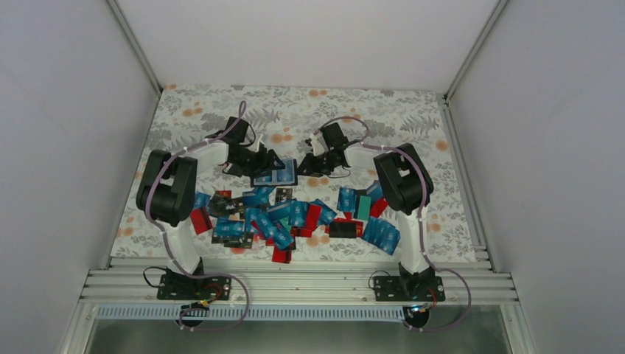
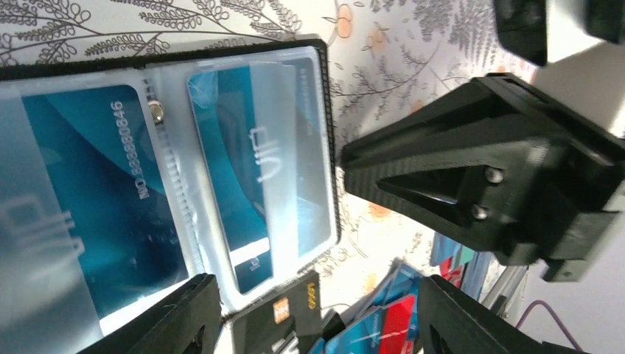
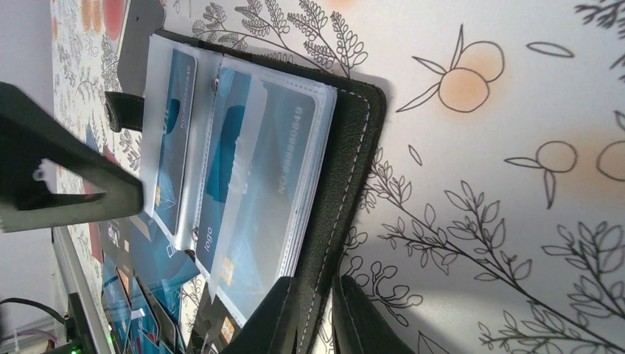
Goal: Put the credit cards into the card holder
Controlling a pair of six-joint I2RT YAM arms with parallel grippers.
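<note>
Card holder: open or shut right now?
Open: card holder lies spread flat, clear sleeves with blue cards facing up; right hand pinches its cover edge.

Glossy-sleeved card holder (image 3: 346, 147) (matt outside)

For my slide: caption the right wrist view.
Right gripper pinches the open card holder, blue credit cards sleeved inside.

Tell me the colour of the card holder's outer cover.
Black card holder cover, pale stitching; clearest in right wrist view.
</note>
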